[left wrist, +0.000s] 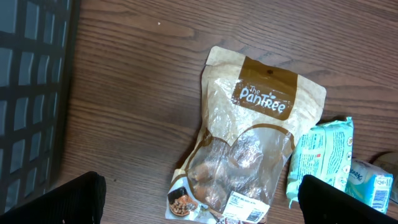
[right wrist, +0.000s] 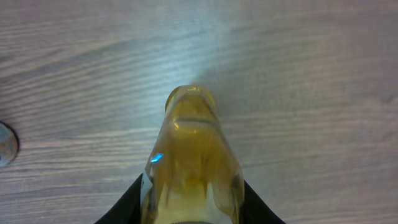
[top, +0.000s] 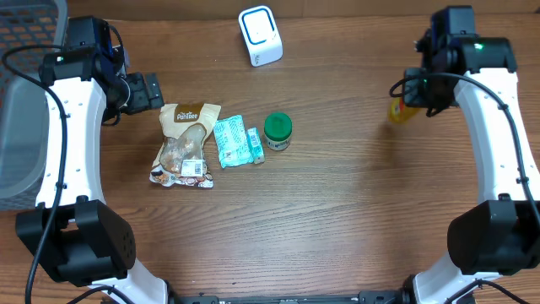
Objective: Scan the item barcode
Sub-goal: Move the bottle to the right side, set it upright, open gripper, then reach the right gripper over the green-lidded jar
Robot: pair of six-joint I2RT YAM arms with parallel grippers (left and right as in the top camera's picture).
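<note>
My right gripper (top: 415,91) is shut on a yellow bottle (top: 403,110) at the far right, held well above the table. In the right wrist view the bottle (right wrist: 193,149) fills the space between the black fingers (right wrist: 124,208), its cap end pointing away; no barcode shows on it. A white scanner (top: 260,35) stands at the back centre, well left of the bottle. My left gripper (top: 145,91) hangs open over the top of a brown PanTree snack bag (left wrist: 249,143), with nothing between its fingers (left wrist: 74,199).
Beside the snack bag (top: 184,143) lie a teal wipes packet (top: 229,141), a small teal box (top: 256,145) and a green-lidded jar (top: 278,131). A dark mesh basket (top: 25,93) sits at the left edge.
</note>
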